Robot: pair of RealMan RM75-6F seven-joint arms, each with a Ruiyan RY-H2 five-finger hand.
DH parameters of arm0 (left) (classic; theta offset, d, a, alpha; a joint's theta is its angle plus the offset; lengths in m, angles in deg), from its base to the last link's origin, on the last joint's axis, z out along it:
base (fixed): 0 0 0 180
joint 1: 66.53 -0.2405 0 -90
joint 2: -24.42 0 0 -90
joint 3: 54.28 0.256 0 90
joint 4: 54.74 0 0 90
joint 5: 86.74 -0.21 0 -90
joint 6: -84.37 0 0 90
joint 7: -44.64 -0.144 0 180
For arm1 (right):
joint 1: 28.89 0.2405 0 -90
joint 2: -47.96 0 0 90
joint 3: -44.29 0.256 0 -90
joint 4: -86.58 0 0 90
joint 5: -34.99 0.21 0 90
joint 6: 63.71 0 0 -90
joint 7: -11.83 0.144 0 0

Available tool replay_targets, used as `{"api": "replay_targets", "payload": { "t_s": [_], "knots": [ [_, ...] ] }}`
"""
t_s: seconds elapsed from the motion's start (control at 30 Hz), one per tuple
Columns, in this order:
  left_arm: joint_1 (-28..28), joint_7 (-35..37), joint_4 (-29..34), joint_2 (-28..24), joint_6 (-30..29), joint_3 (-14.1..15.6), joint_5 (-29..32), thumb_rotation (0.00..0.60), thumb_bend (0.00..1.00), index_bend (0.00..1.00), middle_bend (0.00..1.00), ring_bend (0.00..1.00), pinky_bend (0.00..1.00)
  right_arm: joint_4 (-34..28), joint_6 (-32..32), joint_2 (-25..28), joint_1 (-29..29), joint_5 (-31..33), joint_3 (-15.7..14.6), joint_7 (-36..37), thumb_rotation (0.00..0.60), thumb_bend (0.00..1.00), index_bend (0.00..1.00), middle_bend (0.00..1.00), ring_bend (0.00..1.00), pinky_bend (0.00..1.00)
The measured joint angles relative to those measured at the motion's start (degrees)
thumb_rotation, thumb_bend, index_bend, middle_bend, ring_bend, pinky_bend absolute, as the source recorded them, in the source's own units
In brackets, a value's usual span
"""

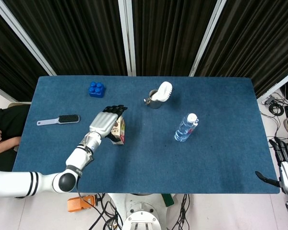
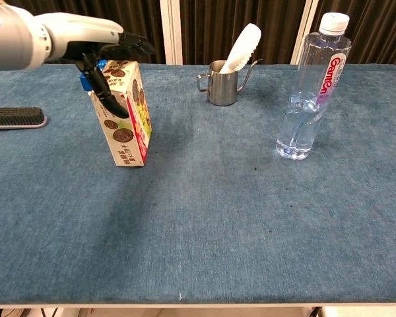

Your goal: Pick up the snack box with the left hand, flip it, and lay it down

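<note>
The snack box [image 1: 119, 134] [image 2: 127, 125] stands upright on the blue table [image 1: 206, 163], left of centre, its cookie-printed face towards the chest camera. My left hand [image 1: 105, 123] [image 2: 92, 38] hovers over its top. The fingers [image 2: 135, 45] reach across the far upper edge and the thumb [image 2: 110, 98] hangs down along the near face. The hand spans the box without a plain squeeze, and the box rests on the table. My right hand [image 1: 287, 167] hangs open past the table's right front corner.
A blue brick [image 1: 96, 89] lies behind the box and a black hairbrush [image 1: 60, 120] [image 2: 16, 117] to its left. A metal cup with a white brush [image 1: 156, 98] [image 2: 222, 84] stands at centre back. A water bottle [image 1: 186, 127] [image 2: 310, 92] stands right of centre.
</note>
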Motion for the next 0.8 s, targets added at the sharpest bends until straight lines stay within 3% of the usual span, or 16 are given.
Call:
{"api": "replay_targets", "payload": {
  "t_s": [0.2,0.4,0.63,0.8],
  "knots": [
    [3.39,-3.36,-0.15,0.73,-2.26,0.96,5.08,0.6,0.0,0.2,0.2,0.19,0.27,0.38,0.5,-0.16,0.26,0.07,0.04,0.28,0.6,0.22,0.0,0.06,0.0,0.03],
    [3.84,-2.4,-0.6,1.27,-2.69,1.14,5.26,0.6,0.09,0.37,0.4,0.4,0.47,0.42,0.52,-0.29,0.39,-0.07,0.05,0.28,0.6,0.22,0.0,0.06,0.0,0.03],
    [1.42,4.29,-0.37,0.31,-2.24,0.17,0.47,0.6,0.11,0.38,0.42,0.41,0.47,0.44,0.16,-0.24,0.18,-0.17,-0.02,0.36,0.6,0.22,0.0,0.06,0.0,0.03],
    [-2.72,15.68,-1.04,-0.18,-0.25,-1.25,-7.4,0.6,0.11,0.38,0.42,0.38,0.47,0.37,-0.15,-0.16,0.04,-0.32,-0.06,0.39,0.6,0.22,0.0,0.06,0.0,0.03]
  ]
}}
